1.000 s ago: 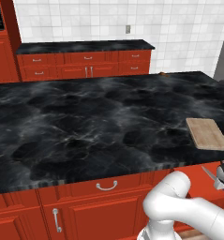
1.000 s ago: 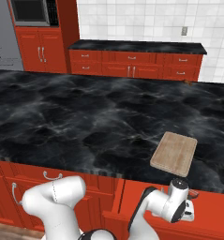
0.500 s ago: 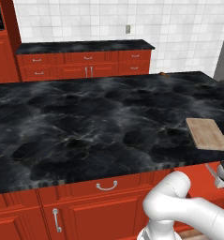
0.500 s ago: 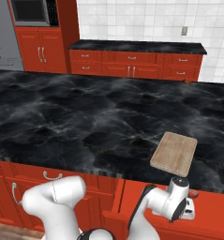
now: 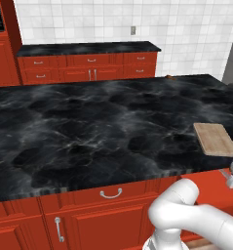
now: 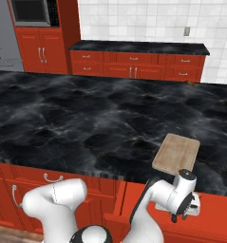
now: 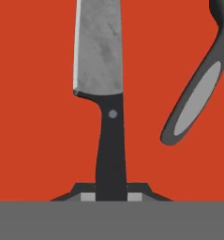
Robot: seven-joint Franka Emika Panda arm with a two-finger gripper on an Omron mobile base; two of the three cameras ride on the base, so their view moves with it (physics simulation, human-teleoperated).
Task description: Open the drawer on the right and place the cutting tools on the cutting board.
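Note:
In the hand view a knife (image 7: 101, 56) with a silver blade and black handle lies on the red floor of the open drawer (image 7: 33, 117). My gripper (image 7: 111, 197) is shut on the end of the handle, one fingertip (image 7: 87, 197) on each side. Beside the knife lies a second dark-handled tool (image 7: 195, 98) with a grey inlay. The light-tan cutting board (image 6: 176, 154) rests on the black counter near its front right edge, just above my hand (image 6: 186, 201). From the left base view the cutting board (image 5: 215, 139) is at the far right.
The black marble counter (image 6: 86, 123) spans both base views. To the left, under the counter, is another red drawer front with a curved silver handle (image 5: 111, 194). Red cabinets (image 5: 88, 66) line the back wall.
My hand has risen slightly at the open drawer. The board and counter have not moved.

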